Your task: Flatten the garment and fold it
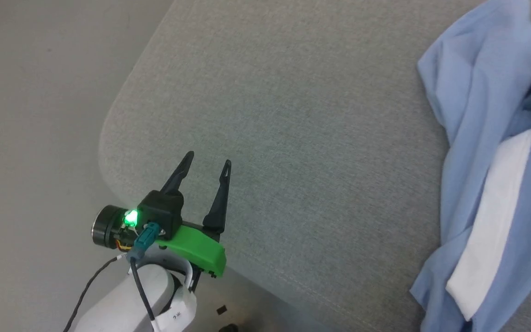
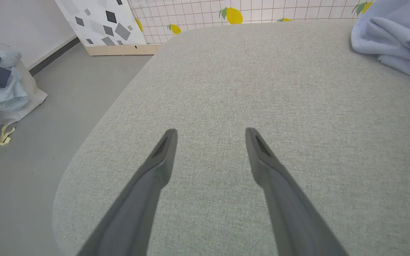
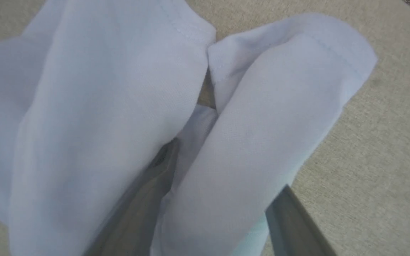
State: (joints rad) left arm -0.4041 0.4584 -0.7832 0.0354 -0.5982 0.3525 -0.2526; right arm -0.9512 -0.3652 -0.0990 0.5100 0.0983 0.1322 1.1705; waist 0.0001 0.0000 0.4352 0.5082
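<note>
Two of my fingers, on my left gripper (image 1: 208, 159) (image 2: 210, 131), stand wide apart and hold nothing, above the rounded corner of the grey upholstered cushion (image 1: 293, 115) (image 2: 262, 78). The light blue T-shirt (image 1: 482, 138) (image 2: 393, 39) (image 3: 101, 89) lies crumpled well off to my right, its white inside showing. My right gripper (image 3: 226, 163) is spread too, with a fold of the shirt draped between and over its fingers.

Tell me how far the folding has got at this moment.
Done: nothing visible. The shirt lies crumpled at the right side of the pad, white inside showing. In hand: the right claw is in the cloth, a fold between its spread fingers, no grip yet. The left claw hangs open above bare pad. Left: spreading the shirt flat, then every fold.
</note>
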